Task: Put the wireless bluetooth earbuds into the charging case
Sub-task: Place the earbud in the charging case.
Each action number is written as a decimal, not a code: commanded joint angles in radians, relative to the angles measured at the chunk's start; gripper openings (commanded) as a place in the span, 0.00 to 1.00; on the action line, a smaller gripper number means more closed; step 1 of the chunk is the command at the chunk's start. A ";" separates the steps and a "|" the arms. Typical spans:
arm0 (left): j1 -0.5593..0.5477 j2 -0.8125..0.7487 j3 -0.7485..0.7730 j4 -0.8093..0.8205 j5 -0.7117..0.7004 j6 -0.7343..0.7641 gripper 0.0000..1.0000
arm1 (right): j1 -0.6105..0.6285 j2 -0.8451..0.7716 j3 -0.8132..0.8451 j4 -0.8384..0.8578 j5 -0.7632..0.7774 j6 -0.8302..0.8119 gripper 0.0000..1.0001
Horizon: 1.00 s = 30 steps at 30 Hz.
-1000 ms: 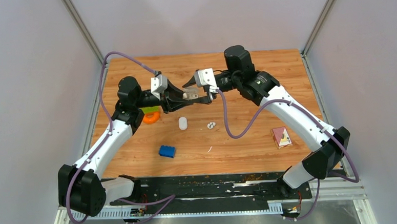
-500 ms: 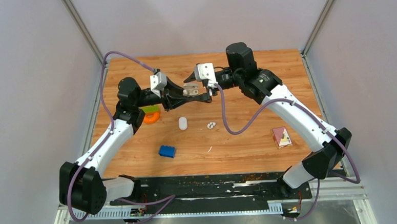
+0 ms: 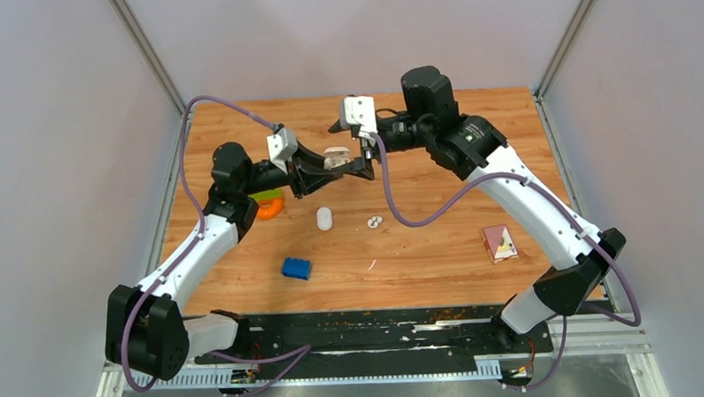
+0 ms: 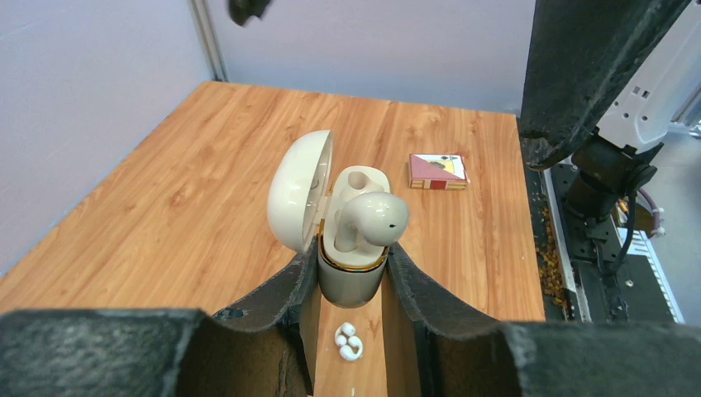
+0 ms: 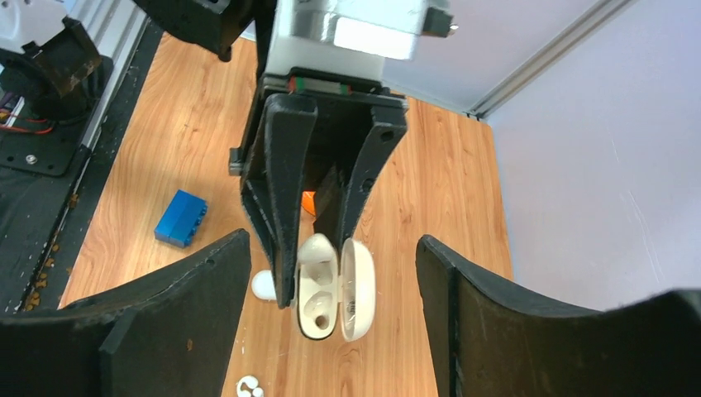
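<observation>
My left gripper point(image 3: 342, 165) is shut on the cream charging case point(image 4: 351, 273) and holds it above the table with its lid point(image 4: 299, 188) open. One cream earbud point(image 4: 372, 219) sits in one slot, sticking up; the other slot point(image 5: 318, 310) is empty. My right gripper point(image 3: 353, 142) is open and empty, just beyond and above the case, not touching it. The case also shows between its fingers in the right wrist view point(image 5: 318, 289). A white oval earbud point(image 3: 325, 218) case and a cluster of tiny white earbud pieces point(image 3: 374, 221) lie on the table below.
A blue toy brick point(image 3: 296, 268) lies near the front. An orange ring with a green piece point(image 3: 267, 203) sits under the left arm. A red and tan block point(image 3: 499, 243) lies at the right. The wooden table point(image 3: 442, 248) has grey walls around it.
My right gripper has drawn up and back from the case, leaving the earbud in its slot. The left gripper has moved the case slightly toward the far side.
</observation>
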 commanded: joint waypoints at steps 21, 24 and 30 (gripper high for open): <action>-0.006 -0.031 -0.025 0.075 0.003 0.002 0.06 | -0.006 0.176 0.251 -0.202 0.179 0.183 0.80; -0.006 -0.031 -0.026 0.083 0.000 0.001 0.06 | -0.014 0.188 0.267 -0.230 0.166 0.179 0.80; -0.006 -0.033 -0.031 0.090 -0.002 -0.005 0.06 | -0.023 0.199 0.279 -0.257 0.162 0.176 0.80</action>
